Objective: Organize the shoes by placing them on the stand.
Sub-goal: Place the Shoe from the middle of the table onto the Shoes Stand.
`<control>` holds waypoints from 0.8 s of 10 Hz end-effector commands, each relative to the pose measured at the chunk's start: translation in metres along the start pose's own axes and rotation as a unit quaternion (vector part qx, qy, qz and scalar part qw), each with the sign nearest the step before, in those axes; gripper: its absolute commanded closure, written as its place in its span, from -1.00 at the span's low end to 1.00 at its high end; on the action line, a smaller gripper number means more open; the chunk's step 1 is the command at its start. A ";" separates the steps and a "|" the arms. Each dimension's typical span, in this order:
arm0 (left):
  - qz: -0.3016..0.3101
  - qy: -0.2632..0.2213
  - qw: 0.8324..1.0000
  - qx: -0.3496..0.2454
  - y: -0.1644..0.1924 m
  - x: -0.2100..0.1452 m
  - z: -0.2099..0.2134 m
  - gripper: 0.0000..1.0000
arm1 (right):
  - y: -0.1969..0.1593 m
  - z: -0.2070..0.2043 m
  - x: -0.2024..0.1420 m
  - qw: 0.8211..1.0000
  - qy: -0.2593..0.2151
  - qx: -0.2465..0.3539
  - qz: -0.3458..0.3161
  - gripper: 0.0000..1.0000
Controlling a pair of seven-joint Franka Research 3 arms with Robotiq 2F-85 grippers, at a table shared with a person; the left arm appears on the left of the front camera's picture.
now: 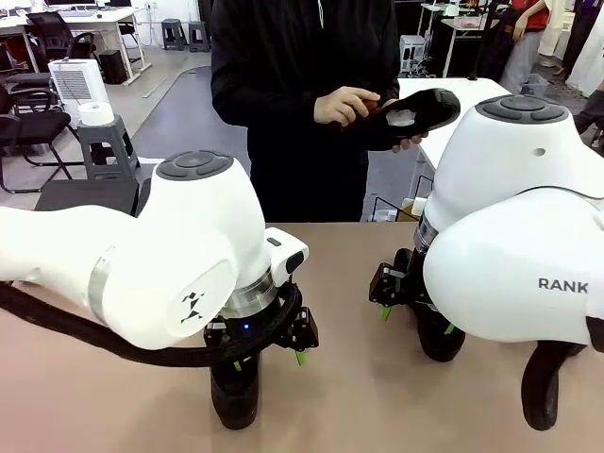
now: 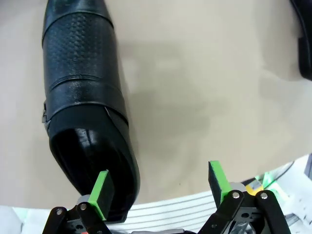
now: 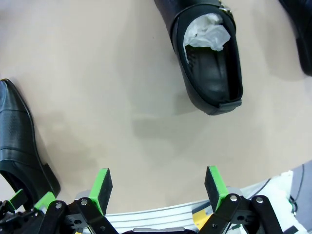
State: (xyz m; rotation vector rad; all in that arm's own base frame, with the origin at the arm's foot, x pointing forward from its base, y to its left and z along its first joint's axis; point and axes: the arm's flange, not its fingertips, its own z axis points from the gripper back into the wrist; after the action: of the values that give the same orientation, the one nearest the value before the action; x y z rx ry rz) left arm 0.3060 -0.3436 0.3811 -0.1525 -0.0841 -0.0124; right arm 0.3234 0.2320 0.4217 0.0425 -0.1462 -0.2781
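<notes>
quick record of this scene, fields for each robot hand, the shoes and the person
left hand: open, one pad by the heel of textured shoe
right hand: open over bare table, stuffed shoe ahead
third shoe: on table, beside the stuffed shoe
person's hand: holding fourth shoe

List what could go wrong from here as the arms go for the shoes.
The open left gripper sits off-centre: one pad is over the heel rim of the textured shoe, so descending may shove it rather than straddle it.
The open right gripper is over bare table; closing here would likely miss the paper-stuffed shoe.
</notes>
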 end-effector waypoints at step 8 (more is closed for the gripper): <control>0.030 -0.025 0.999 0.036 -0.007 0.015 -0.031 0.04 | 0.003 0.000 0.003 1.000 -0.001 0.008 0.008 -1.00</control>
State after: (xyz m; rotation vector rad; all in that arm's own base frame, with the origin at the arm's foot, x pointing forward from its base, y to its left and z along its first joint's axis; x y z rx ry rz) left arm 0.3196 -0.3515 0.3515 -0.0962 -0.1078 0.0375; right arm 0.3234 0.2320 0.4218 0.0426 -0.1462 -0.2780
